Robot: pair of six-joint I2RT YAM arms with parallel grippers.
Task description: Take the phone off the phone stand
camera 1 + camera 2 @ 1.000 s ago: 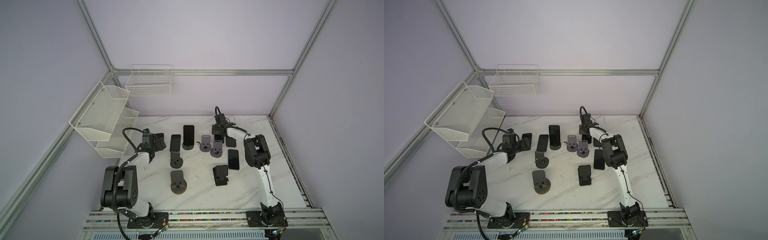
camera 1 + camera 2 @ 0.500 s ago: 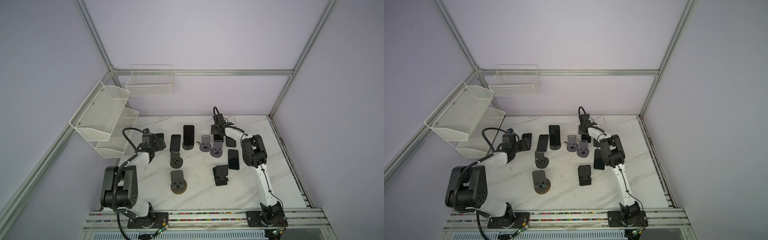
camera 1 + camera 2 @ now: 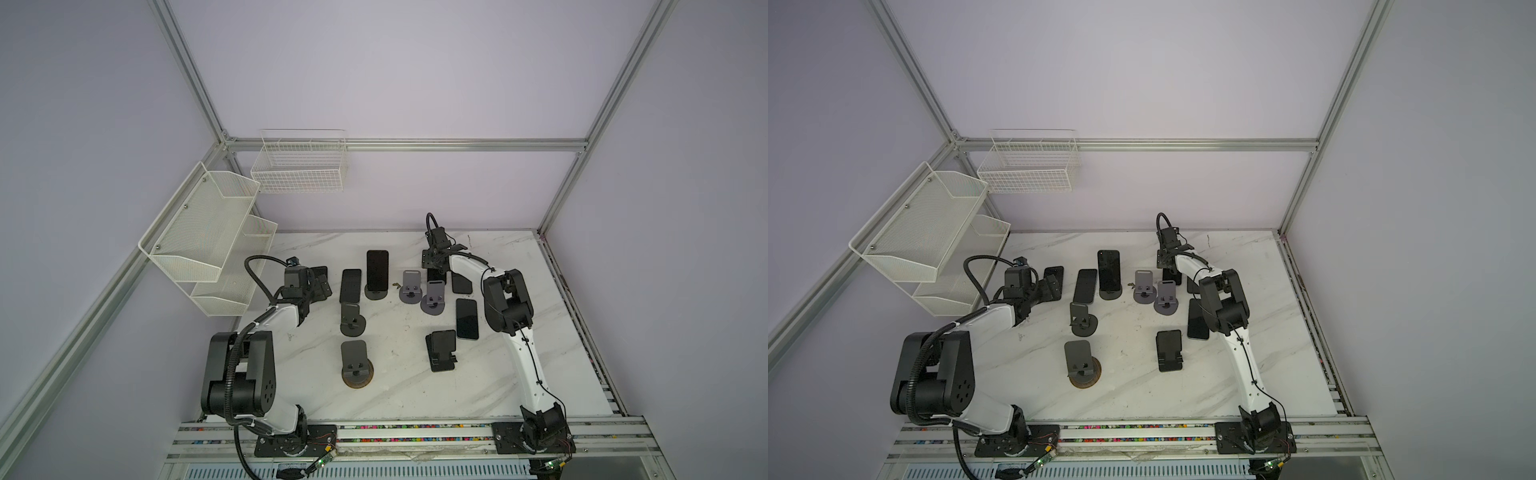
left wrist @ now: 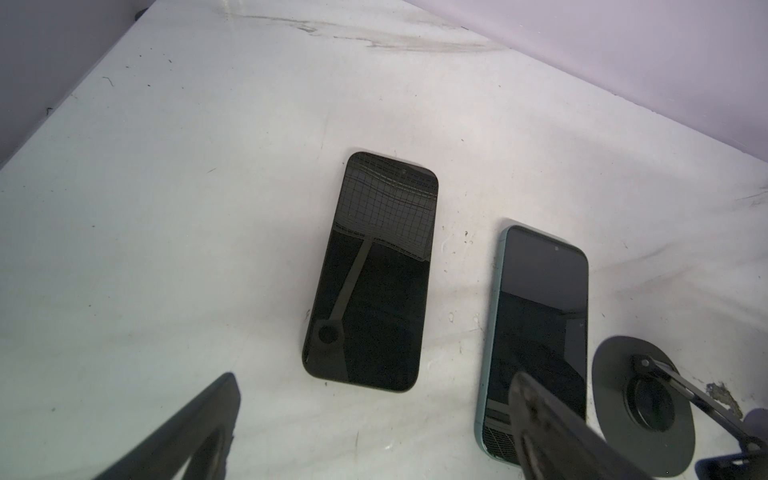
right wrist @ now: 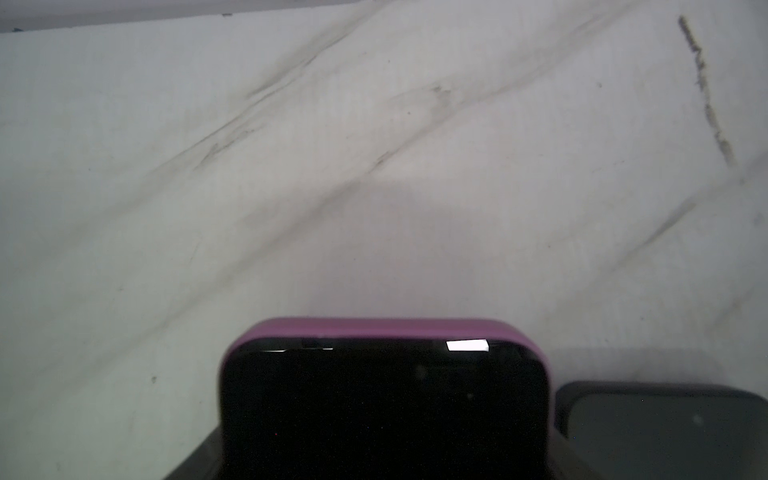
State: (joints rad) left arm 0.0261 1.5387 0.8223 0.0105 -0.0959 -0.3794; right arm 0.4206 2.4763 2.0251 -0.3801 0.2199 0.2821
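**Status:** task part done, judging by how the desk lies.

**Right pincer** (image 3: 435, 268): near the far edge of the white marble-patterned desk (image 3: 407, 386), right of the middle. It is clenched on the black-screened phone in a pink case (image 5: 382, 395), whose top end fills the near field of the right wrist view. Only the jaw tips show in that view, so the grip is judged from the phone's position. A dark grey shape shows beside the phone. The phone has cleared its stand and is down at the desk.

**Left pincer** (image 4: 374, 378): released, jaws wide, nothing between them, low over the far left part of the desk. A glossy black phone (image 4: 370, 270) lies flat ahead of it, with a green-edged phone (image 4: 540, 324) flat just beside.

**Done, as judged:** several stands are empty, among them a grey round-based stand (image 3: 410, 286), its grey twin (image 3: 434, 297) and a black folding stand (image 3: 441, 351). A dark flat phone (image 3: 467, 319) lies on the desk between the twin and the right edge.

**Left to do, as judged:**
- Let go of the pink-cased phone.
- A tall black phone (image 3: 377, 269) stands upright in a dark round-based stand (image 3: 376, 294) toward the far edge, near the middle. It is untouched.
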